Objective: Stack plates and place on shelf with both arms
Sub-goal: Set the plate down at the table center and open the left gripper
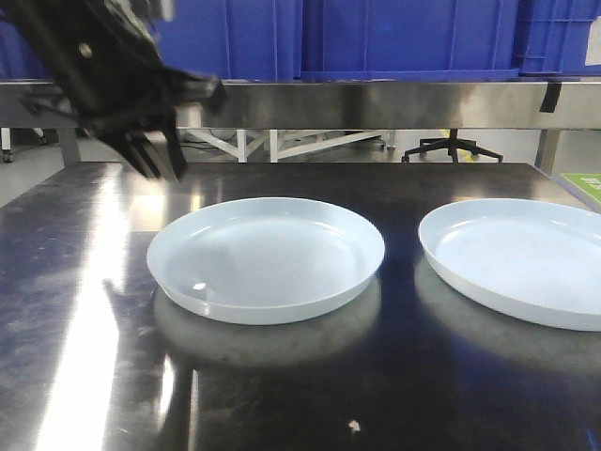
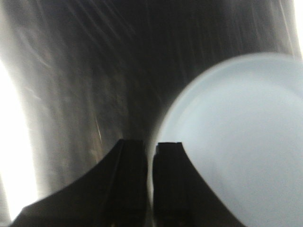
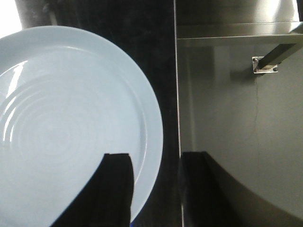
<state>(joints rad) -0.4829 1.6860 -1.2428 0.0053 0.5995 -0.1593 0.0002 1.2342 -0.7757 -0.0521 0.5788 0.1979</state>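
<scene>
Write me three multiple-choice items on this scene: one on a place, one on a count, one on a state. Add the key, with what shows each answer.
1. Where is the left pincer?
A) inside the left plate
B) above the table, beside that plate
C) down on the floor

2. How many plates lie on the table?
A) one
B) two
C) three

3. How is the right pincer?
A) shut on a rim
B) shut, empty
C) open, empty

Key:
1 B: the front view shows it hanging off the plate's far left rim, touching nothing.
2 B: the left plate and the right plate lie side by side, apart.
3 C: its fingers stand wide apart above the right plate's edge, gripping nothing.
</scene>
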